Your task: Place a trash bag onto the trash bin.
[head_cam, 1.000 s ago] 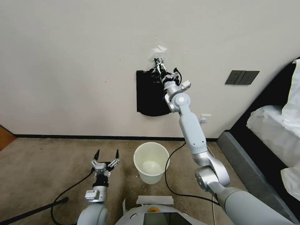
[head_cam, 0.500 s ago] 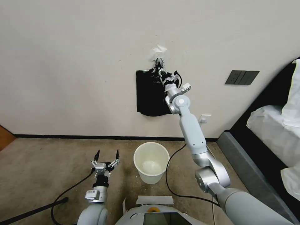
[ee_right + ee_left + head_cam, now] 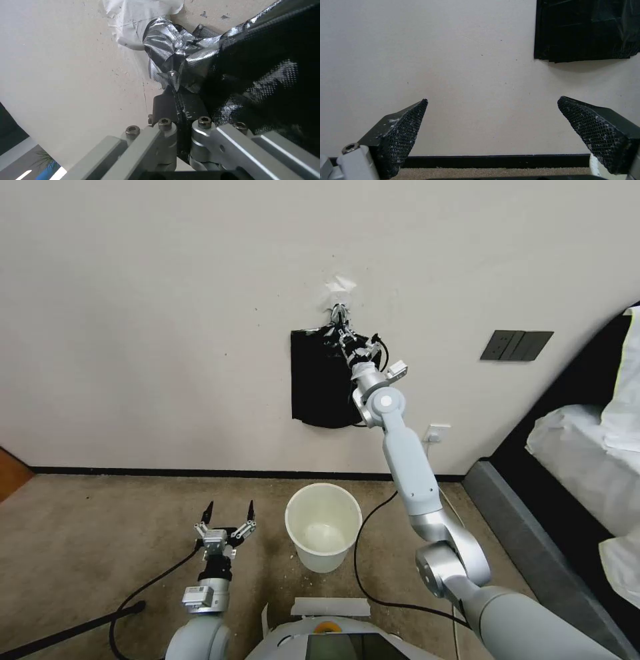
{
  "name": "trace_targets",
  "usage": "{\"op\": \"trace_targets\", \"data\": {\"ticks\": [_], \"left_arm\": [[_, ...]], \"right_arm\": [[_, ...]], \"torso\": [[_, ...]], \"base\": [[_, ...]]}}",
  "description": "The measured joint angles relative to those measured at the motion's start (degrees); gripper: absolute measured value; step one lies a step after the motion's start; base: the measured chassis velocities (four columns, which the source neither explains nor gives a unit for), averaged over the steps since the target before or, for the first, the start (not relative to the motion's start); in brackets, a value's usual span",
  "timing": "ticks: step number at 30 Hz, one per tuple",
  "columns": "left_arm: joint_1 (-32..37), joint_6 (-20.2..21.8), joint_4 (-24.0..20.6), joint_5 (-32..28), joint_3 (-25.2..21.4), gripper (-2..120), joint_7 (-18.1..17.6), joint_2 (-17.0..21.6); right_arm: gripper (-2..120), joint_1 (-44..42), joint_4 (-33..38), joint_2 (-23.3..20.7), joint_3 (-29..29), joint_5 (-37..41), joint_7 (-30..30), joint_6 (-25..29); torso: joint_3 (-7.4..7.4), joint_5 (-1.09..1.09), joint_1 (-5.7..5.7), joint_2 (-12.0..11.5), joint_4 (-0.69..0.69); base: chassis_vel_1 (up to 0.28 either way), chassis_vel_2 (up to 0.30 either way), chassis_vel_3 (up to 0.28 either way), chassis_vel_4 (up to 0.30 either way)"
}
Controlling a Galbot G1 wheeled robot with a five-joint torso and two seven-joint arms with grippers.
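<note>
The right gripper [image 3: 342, 328] is covering the bag bundle's [image 3: 320, 380] top corner; the hook [image 3: 128, 43] is showing only partly behind crinkled plastic.

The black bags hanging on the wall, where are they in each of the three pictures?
Head view: the bundle of black bags hangs mid-wall above the trash bin, with the right gripper at its top.
Left wrist view: the bundle sits in an upper corner, beyond the open left gripper.
Right wrist view: crinkled black plastic looms close beside the gripper.
Shared landmark: the cream wall.
</note>
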Motion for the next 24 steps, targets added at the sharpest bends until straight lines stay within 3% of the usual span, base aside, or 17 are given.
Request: {"op": "trace_targets", "data": {"ticks": [24], "left_arm": [[-1.0,-0.2,0.3,0.0,1.5,100,-0.1,0.1]], "right_arm": [[0,-18.4,17.5,-7.8,-3.9,-7.2,0.1,-0.1]], "torso": [[0.00,0.01,0.00,0.0,-0.01]], "base": [[0.000,0.000,0.000,0.000]]}}
